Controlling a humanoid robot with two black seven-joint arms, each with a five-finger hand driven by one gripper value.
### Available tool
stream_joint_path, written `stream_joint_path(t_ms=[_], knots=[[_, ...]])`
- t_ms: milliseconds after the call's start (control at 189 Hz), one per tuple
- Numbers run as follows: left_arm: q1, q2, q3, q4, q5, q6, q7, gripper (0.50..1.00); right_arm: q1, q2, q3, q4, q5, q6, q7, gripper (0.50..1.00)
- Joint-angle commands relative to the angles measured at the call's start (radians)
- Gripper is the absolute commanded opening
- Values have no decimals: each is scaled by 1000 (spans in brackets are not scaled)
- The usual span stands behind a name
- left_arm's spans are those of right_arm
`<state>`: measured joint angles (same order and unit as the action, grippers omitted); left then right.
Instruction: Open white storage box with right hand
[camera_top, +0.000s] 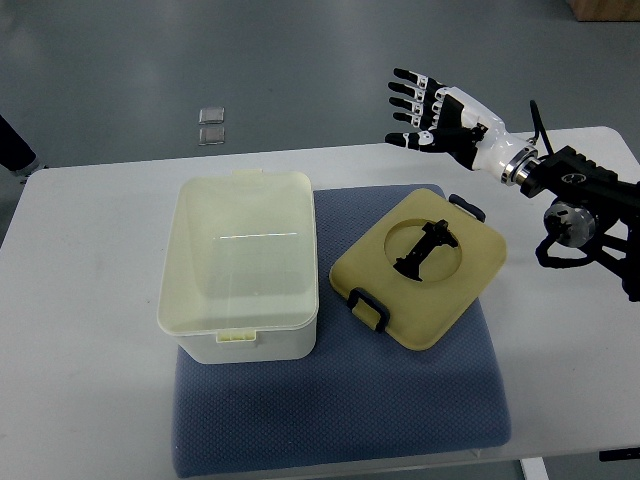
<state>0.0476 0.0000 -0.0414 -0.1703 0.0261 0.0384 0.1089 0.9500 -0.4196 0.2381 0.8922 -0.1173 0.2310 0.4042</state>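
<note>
top view showed the white storage box open on the blue mat, its lid lying flat just beside it. right hand hovered above the tabletop, fingers spread, holding nothing.

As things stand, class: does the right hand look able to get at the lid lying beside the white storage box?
Probably yes. The right hand, fingers spread and empty, hovers near the table's far edge, and the lid lies exposed on the blue mat with nothing between them.
</note>
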Motion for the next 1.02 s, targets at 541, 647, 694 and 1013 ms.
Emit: stream_joint_path(t_ms=[541, 647, 694, 1013], knots=[[0, 0, 0, 0, 0, 0, 0, 1000, -54, 48, 104, -58, 482, 91, -274, 944], [0, 0, 0, 0, 0, 0, 0, 1000, -63, 48, 104, -56, 481, 94, -274, 944], [0, 0, 0, 0, 0, 0, 0, 1000, -70, 48, 104, -56, 481, 99, -274, 944], [0, 0, 0, 0, 0, 0, 0, 1000, -114, 44, 106, -56, 478, 169, -275, 944]])
